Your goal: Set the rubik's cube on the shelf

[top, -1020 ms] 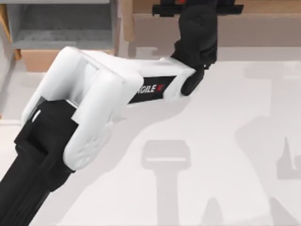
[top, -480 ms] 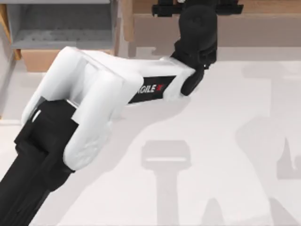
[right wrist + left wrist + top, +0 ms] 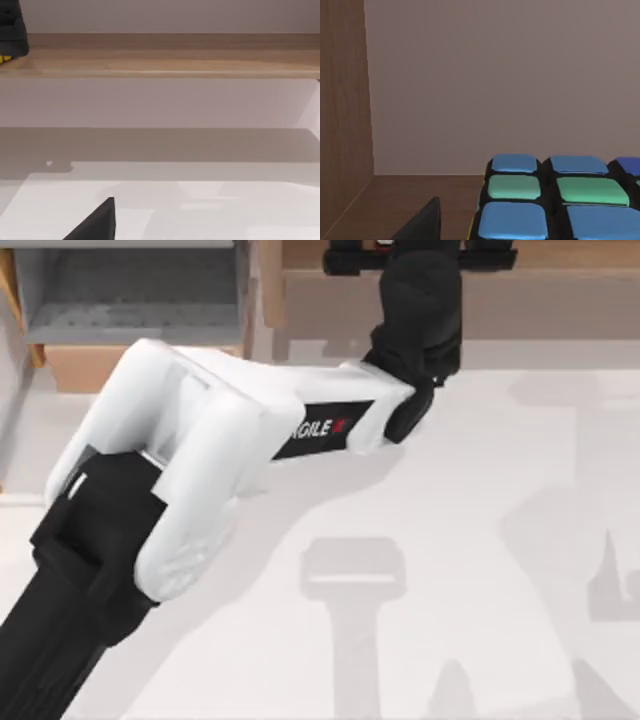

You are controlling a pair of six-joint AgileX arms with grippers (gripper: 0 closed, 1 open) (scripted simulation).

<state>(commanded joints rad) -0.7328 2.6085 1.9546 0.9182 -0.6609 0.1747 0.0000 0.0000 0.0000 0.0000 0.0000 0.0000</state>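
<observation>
Reaching across the table (image 3: 480, 540), left arm extends to the shelf (image 3: 560, 255), left hand (image 3: 420, 258) over its ledge. Rubik's cube (image 3: 555, 200) sits on the shelf floor near the wooden upright (image 3: 342, 100). Finger state: cannot tell.

The left arm (image 3: 200, 470) reaches from the table's (image 3: 480, 540) near left corner diagonally toward the far edge, its wrist ending over the shelf (image 3: 560, 254) that runs along the far edge from the middle to the right. The left gripper (image 3: 420, 258) sits above that shelf near its left end, just right of the wooden upright (image 3: 270, 280). Left of the upright, at the far left corner, stands the box compartment (image 3: 130, 300). In the left wrist view the rubik's cube (image 3: 555, 200) rests on the shelf board, near the upright and in front of the back wall (image 3: 500, 80). In the right wrist view the shelf lies beyond the table's far edge.
</observation>
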